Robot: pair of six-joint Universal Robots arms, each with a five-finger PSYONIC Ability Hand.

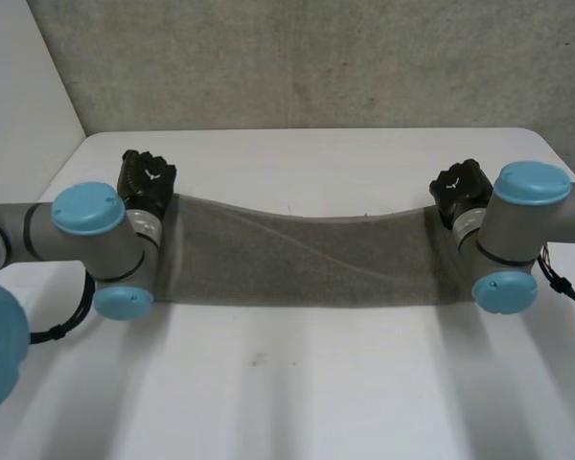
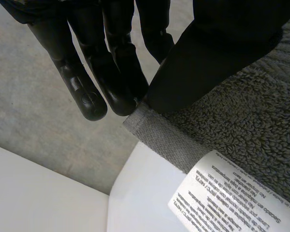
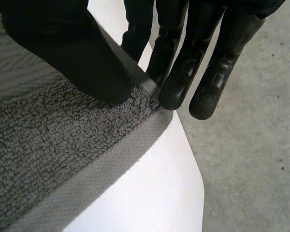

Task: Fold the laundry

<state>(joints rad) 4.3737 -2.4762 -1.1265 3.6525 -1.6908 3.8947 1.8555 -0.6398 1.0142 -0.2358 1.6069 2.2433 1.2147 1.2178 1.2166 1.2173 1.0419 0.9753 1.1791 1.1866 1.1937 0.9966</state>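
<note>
A grey terry towel (image 1: 302, 259) hangs stretched between my two hands above the white table (image 1: 297, 383), sagging a little along its far edge. My left hand (image 1: 146, 182) pinches the towel's left far corner (image 2: 150, 125) between thumb (image 2: 208, 63) and straight fingers (image 2: 116, 82); a white care label (image 2: 232, 198) hangs from the towel (image 2: 251, 121) near that corner. My right hand (image 1: 460, 187) pinches the right far corner (image 3: 152, 104) the same way, thumb (image 3: 82, 63) on the towel's (image 3: 48, 145) pile and fingers (image 3: 183, 72) behind its hem.
The table's far edge has grey concrete floor beyond it. Grey floor (image 3: 251, 159) lies beyond the table's right side, and a white panel stands off the left. Bare tabletop spreads in front of the towel.
</note>
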